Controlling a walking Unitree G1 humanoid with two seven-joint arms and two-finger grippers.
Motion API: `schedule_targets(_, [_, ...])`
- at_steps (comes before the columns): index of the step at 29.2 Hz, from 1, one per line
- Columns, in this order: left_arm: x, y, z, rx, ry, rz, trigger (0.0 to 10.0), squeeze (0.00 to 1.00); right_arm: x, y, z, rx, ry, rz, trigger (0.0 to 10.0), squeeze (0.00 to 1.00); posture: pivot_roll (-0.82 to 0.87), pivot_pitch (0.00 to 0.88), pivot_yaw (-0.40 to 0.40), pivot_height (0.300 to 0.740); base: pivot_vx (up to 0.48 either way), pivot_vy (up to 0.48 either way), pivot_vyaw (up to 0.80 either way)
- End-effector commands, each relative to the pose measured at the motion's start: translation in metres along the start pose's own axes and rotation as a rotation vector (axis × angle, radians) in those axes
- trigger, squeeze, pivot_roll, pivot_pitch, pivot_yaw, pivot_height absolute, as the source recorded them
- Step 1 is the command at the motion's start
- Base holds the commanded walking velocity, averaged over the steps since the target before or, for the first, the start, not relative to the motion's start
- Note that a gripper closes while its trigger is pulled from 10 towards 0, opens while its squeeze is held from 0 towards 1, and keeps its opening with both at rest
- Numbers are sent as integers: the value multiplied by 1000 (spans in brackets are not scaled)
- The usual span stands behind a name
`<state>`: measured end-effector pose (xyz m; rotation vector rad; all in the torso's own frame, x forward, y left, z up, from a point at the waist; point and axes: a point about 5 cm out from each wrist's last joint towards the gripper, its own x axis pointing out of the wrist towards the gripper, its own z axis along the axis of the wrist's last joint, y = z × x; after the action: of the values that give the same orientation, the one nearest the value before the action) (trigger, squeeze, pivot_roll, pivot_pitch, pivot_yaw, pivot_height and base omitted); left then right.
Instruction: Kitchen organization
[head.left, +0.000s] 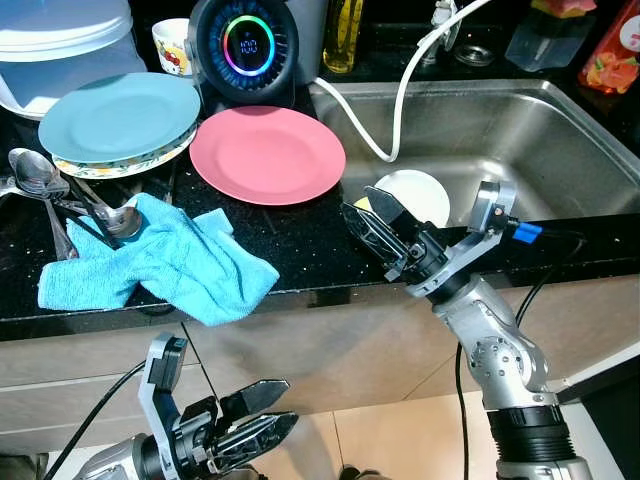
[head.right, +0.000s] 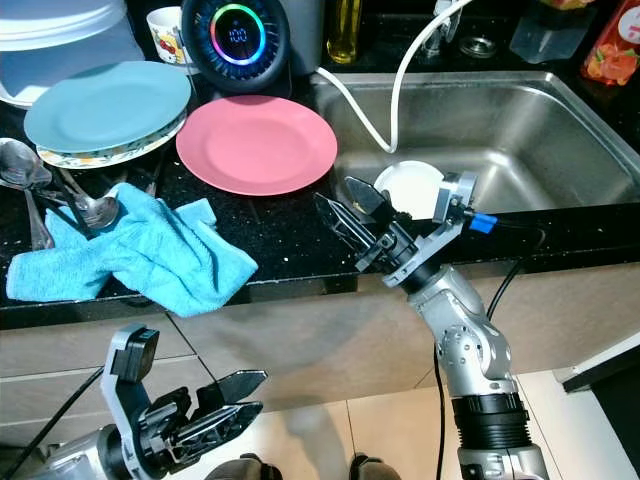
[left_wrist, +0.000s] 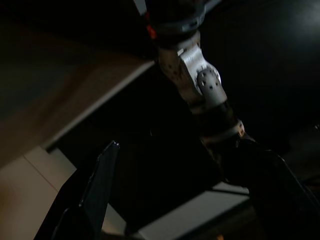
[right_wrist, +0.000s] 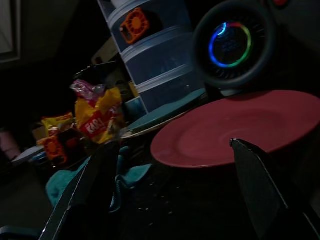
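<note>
A pink plate lies flat on the black counter, left of the sink. My right gripper hovers open just above the counter's front edge, its fingers pointing at the pink plate and a short way from its rim. The right wrist view has the pink plate straight ahead between the spread fingers. A teal plate rests on a patterned plate at the back left. A crumpled blue cloth lies at the counter's front left. My left gripper hangs open below the counter, in front of the cabinet.
Several spoons lie beside the cloth. A white plate sits in the steel sink, with a white hose running into it. A round device with a glowing ring, a cup and bottles stand at the back.
</note>
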<state>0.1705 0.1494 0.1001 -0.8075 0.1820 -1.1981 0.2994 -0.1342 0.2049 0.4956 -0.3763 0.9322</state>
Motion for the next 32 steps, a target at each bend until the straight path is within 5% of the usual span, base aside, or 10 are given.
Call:
schedule_targets(1, [-6,8,-7,3,5,59,10000,0,0,-4,1,-23,-9,-30,10000,0,131,117,-31,740,0,0,0])
schedule_targets(9, [-25,45,-26,46,50,334,10000,0,33,-1,13,-133,-44,-73,10000,0,130,118,-27,740,0,0,0])
schedule_targets(15, [-44,77,-34,70,1,593,10000,0,75,15,15,-389,43,-20,10000,0,134,124,-27,740,0,0,0])
schedule_targets(20, [-51,93,-37,89,-2,699,10000,0,91,19,3,-595,158,12,10000,0,141,126,-36,740,0,0,0])
schedule_targets(32, [-71,117,-69,78,136,946,10000,0,87,25,-18,-973,449,252,10000,0,132,132,-43,740,0,0,0])
